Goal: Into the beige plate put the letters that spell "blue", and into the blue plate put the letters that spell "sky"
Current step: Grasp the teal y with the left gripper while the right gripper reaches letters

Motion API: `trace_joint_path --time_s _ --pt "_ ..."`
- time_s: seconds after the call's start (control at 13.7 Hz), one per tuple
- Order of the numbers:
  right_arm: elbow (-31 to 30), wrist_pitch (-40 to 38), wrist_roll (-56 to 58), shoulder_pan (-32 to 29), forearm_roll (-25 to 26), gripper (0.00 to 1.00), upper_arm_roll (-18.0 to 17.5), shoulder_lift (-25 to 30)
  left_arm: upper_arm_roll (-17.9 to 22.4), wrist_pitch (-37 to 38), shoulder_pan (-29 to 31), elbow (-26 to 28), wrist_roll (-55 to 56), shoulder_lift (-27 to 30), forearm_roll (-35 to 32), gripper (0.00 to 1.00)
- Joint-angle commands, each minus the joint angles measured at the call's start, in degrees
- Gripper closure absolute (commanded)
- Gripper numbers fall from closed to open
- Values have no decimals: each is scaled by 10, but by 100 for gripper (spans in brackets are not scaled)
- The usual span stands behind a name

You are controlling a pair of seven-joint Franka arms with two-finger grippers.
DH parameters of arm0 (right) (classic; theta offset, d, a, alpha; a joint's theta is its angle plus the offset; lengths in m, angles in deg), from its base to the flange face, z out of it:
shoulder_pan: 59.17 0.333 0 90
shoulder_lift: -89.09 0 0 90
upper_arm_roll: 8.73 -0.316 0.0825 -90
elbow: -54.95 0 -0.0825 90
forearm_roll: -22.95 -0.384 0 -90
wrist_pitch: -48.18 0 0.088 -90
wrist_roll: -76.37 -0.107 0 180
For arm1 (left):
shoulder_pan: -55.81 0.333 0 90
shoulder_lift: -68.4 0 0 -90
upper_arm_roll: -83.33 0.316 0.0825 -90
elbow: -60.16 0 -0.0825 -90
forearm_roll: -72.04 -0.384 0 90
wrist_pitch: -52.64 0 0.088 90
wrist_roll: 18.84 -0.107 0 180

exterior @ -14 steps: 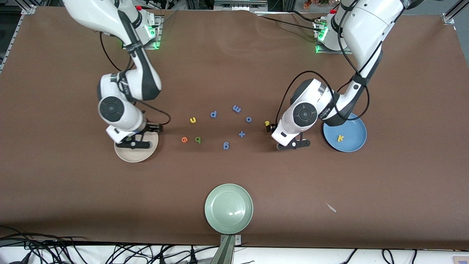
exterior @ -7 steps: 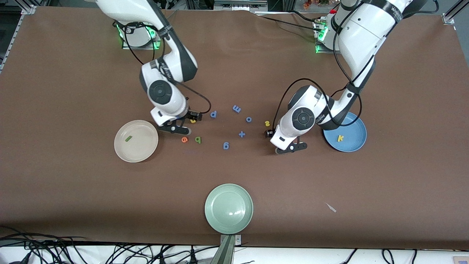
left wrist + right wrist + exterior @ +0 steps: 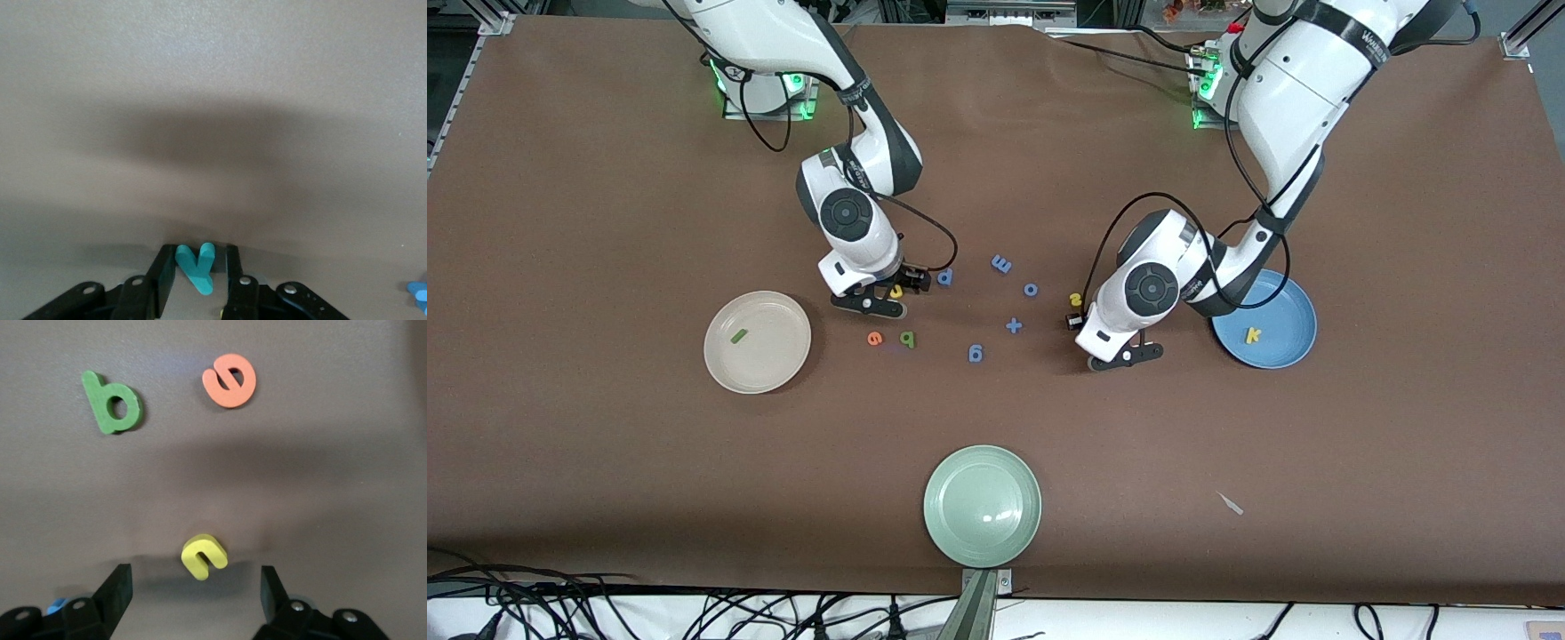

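Observation:
In the left wrist view my left gripper [image 3: 195, 267] is low on the table, closing on the teal "y" [image 3: 195, 268]. From the front, that gripper [image 3: 1122, 356] hides the "y", between the yellow "s" [image 3: 1075, 300] and the blue plate [image 3: 1288, 307]. The yellow "k" [image 3: 1253, 335] lies in that plate. My right gripper [image 3: 874, 303] hangs open over the yellow "u" [image 3: 203, 557], which lies just ahead of its fingertips. The green "b" [image 3: 113, 402] and orange "e" [image 3: 230, 380] lie close by. The beige plate [image 3: 720, 360] holds the olive "l" [image 3: 738, 336].
Blue letters "d" [image 3: 944, 277], "m" [image 3: 1001, 264], "o" [image 3: 1031, 290], a plus sign [image 3: 1014, 325] and another blue letter [image 3: 975, 354] are scattered mid-table. A pale green plate [image 3: 943, 533] sits near the front edge. A small white scrap [image 3: 1231, 504] lies toward the left arm's end.
My right arm swung from over the beige plate to above the "u", leaving the "l" in the plate. My left gripper's fingers started closing onto the "y".

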Motion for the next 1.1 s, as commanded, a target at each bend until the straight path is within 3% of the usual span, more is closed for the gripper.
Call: trace_joint_path --time_s 0.0,0.15,0.44,0.81,1.03 --pt "-29 44 1 9 -6 17 2 1 5 -3 -4 4 16 -4 -19 80" --pt "-29 45 2 9 -6 34 2 1 6 3 0 0 13 2 -19 94" --pt "-28 43 6 9 -2 70 3 2 13 91 14 -31 -13 44 -29 95" --pt "-18 32 22 7 0 77 11 12 11 194 101 -32 -191 74 -74 93" --pt "52 -106 71 7 0 78 49 28 10 238 159 -24 -320 102 -74 92"
